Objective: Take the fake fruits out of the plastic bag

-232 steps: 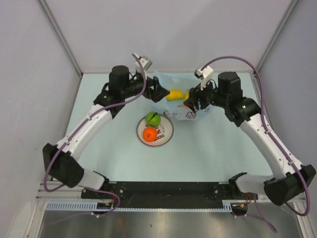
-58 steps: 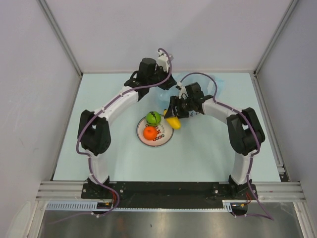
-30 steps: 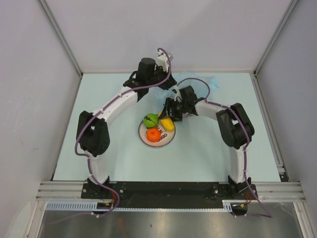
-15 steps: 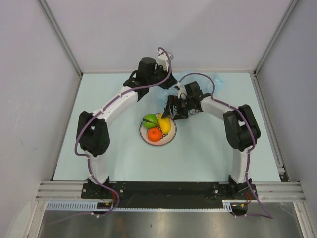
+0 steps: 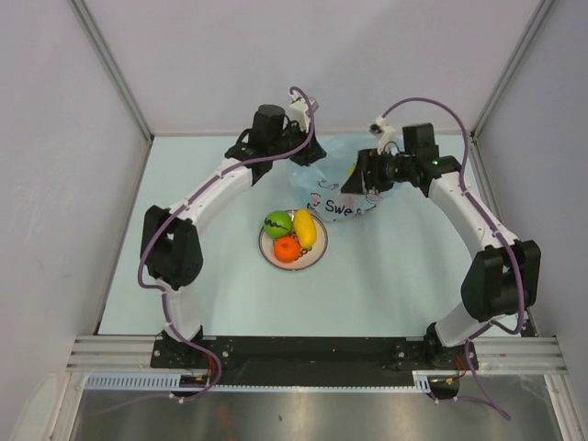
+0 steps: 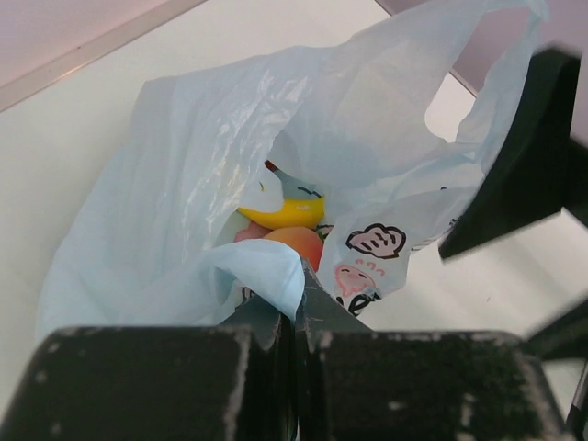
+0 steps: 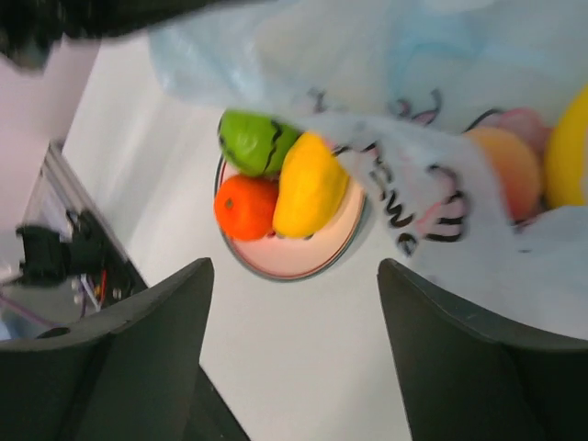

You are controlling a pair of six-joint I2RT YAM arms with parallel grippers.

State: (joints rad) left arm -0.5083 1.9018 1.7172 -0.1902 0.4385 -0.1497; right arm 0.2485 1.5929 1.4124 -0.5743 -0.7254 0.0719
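The light-blue plastic bag [image 5: 338, 188] lies at the back of the table, its mouth held up. My left gripper [image 6: 299, 292] is shut on the bag's rim [image 6: 266, 271]; from above it [image 5: 303, 156] sits at the bag's left corner. Inside the bag [image 6: 184, 184] I see a yellow banana [image 6: 287, 211], a peach-coloured fruit [image 6: 299, 243] and a pinkish one [image 6: 246, 231]. My right gripper [image 7: 294, 266] is open and empty, hovering over the bag's right side [image 5: 360, 176]. A green fruit [image 5: 277, 221], an orange [image 5: 288, 249] and a yellow fruit [image 5: 306, 230] lie on the plate [image 5: 312, 259].
The white plate [image 7: 331, 248] stands just in front of the bag, near the table's middle. Grey walls close in the table at the back and both sides. Both arm bases are bolted to the near rail [image 5: 312, 349].
My right gripper opened and left the yellow fruit on the plate, then swung back and to the right over the bag. The left gripper shut on the bag's rim.
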